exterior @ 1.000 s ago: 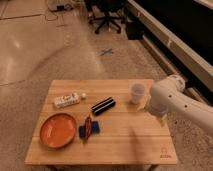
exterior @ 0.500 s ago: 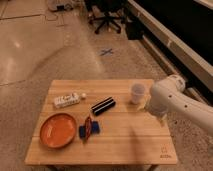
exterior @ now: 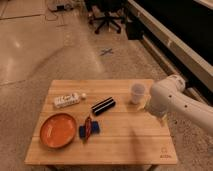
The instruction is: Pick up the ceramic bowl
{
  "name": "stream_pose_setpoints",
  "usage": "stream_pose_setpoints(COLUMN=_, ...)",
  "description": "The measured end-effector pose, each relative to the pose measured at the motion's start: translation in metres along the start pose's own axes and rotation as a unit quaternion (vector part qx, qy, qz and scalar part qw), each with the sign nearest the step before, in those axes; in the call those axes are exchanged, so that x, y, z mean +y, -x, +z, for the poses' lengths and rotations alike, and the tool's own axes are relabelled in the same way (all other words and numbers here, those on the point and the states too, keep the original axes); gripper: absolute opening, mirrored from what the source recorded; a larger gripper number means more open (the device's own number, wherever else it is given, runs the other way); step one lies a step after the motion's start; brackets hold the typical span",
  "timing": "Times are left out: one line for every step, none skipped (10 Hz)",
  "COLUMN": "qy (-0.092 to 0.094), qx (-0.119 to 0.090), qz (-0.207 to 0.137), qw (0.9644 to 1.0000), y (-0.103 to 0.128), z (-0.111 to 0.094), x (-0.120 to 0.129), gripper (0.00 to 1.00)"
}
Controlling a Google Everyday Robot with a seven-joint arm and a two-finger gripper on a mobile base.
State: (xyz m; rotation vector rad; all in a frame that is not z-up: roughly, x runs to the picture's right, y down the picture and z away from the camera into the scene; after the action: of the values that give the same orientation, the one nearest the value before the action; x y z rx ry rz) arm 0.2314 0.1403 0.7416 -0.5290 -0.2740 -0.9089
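Gripper (exterior: 156, 114) on white arm (exterior: 186, 104) above right side of wooden table (exterior: 125, 146), near translucent cup (exterior: 137, 93); jaws wide apart, nothing held. Ceramic bowl (exterior: 58, 130), orange, at front left corner, well apart from gripper, blue-and-red packet (exterior: 88, 129) just beside it

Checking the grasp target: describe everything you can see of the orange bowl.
The ceramic bowl is wide, shallow and round, orange with a darker rim, and looks glazed. It sits upright and empty at the wooden table's near left corner, resting on the tabletop. A blue-and-red item lies close on its right. The tool is far off, over the right side.
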Motion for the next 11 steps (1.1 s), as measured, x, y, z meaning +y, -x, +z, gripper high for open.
stream_pose_setpoints(qy=0.0, qx=0.0, qz=0.0, qw=1.0, y=0.0, z=0.0, x=0.0, gripper=0.8)
stream_pose_setpoints(qy=0.0, qx=0.0, qz=0.0, qw=1.0, y=0.0, z=0.0, x=0.0, gripper=0.8)
stream_pose_setpoints(qy=0.0, qx=0.0, qz=0.0, qw=1.0, y=0.0, z=0.0, x=0.0, gripper=0.8)
stream_pose_setpoints(qy=0.0, qx=0.0, qz=0.0, qw=1.0, y=0.0, z=0.0001, x=0.0, gripper=0.8)
stream_pose_setpoints(qy=0.0, qx=0.0, qz=0.0, qw=1.0, y=0.0, z=0.0001, x=0.0, gripper=0.8)
stream_pose_setpoints(qy=0.0, qx=0.0, qz=0.0, qw=1.0, y=0.0, z=0.0001, x=0.0, gripper=0.8)
stream_pose_setpoints(qy=0.0, qx=0.0, qz=0.0, qw=1.0, y=0.0, z=0.0, x=0.0, gripper=0.8)
stream_pose_setpoints(qy=0.0, qx=0.0, qz=0.0, qw=1.0, y=0.0, z=0.0001, x=0.0, gripper=0.8)
stream_pose_setpoints(qy=0.0, qx=0.0, qz=0.001, qw=1.0, y=-0.0011, z=0.0003, x=-0.0001, gripper=0.8)
stream_pose_setpoints(qy=0.003, qx=-0.003, qz=0.0, qw=1.0, y=-0.0014, z=0.0008, x=0.0, gripper=0.8)
stream_pose_setpoints(qy=0.005, qx=-0.009, qz=-0.01, qw=0.9999, y=0.001, z=0.0022, x=-0.0074, gripper=0.8)
